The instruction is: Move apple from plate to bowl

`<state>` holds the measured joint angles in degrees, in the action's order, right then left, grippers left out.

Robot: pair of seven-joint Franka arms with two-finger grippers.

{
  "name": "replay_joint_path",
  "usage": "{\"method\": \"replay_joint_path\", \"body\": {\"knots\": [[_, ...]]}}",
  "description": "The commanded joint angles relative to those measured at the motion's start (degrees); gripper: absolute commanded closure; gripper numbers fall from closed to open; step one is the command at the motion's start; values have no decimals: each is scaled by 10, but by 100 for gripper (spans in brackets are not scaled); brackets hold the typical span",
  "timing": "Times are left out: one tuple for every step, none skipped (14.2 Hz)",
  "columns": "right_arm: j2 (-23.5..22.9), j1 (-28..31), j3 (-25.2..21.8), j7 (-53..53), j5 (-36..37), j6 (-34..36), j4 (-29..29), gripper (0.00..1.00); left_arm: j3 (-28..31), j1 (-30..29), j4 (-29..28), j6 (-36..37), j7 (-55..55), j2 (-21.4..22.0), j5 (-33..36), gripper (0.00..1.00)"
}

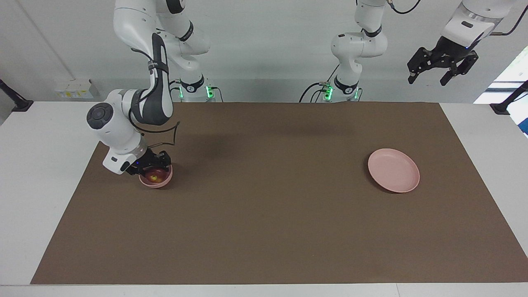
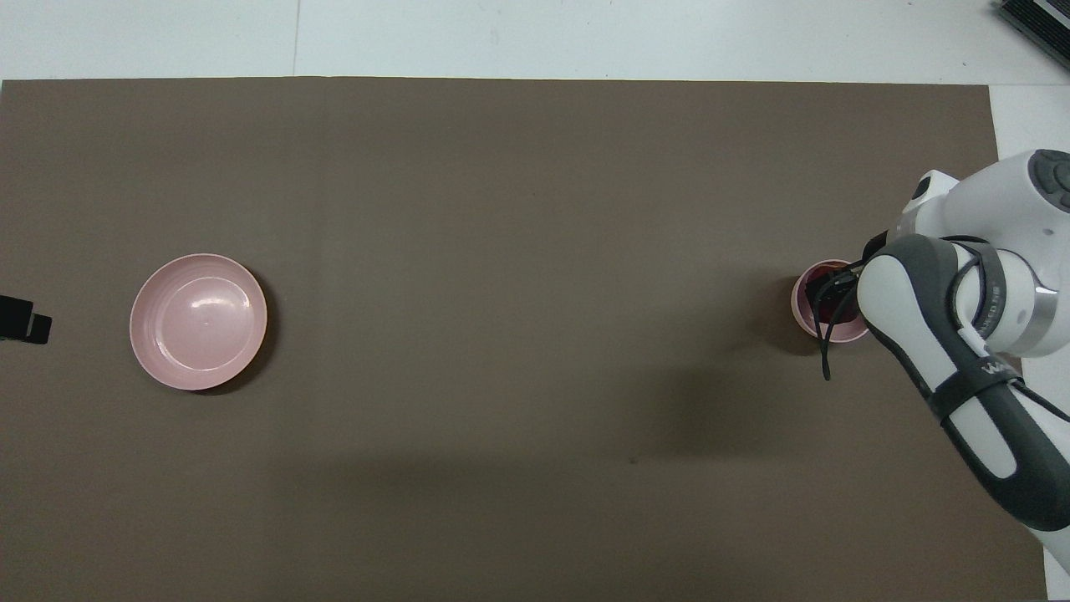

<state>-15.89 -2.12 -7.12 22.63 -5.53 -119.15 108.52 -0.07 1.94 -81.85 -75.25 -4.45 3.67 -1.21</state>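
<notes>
- Right gripper [image 1: 153, 168] clamped on apple [image 1: 154, 175], down inside bowl [image 1: 162, 181] near mat's [image 1: 264, 231] edge.
- Left gripper [image 1: 442, 73] spread wide, holding nothing, high up.
- Plate [image 1: 394, 170] bare; mat's middle open.

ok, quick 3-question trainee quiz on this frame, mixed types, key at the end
1. True or false: the plate has nothing on it.
2. Where is the apple? A) on the plate B) inside the bowl C) on the brown mat
3. Fill in: the right gripper is down at the bowl, while the left gripper hangs ____ in the air near the left arm's end of the table.

Key: 1 true; 2 B; 3 open
</notes>
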Motion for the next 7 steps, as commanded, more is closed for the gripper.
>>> {"method": "replay_joint_path", "body": {"knots": [[0, 14, 6, 23, 10, -26, 15, 100, -1, 1, -3, 3, -1, 5, 4, 0], [-1, 14, 5, 22, 10, -26, 15, 100, 3, 0, -3, 2, -1, 5, 5, 0], [-1, 13, 5, 19, 10, -26, 14, 100, 6, -1, -3, 3, 0, 5, 6, 0], [-1, 13, 5, 17, 10, -25, 14, 100, 7, -5, -3, 9, 0, 5, 7, 0], [-1, 13, 6, 17, 10, -24, 13, 100, 8, -8, -3, 9, 0, 5, 7, 0], [-1, 12, 6, 15, 10, -20, 13, 100, 8, -8, -3, 8, 0, 5, 5, 0], [-1, 12, 6, 14, 10, -19, 13, 100, 8, -8, -3, 8, 0, 5, 5, 0]]}}
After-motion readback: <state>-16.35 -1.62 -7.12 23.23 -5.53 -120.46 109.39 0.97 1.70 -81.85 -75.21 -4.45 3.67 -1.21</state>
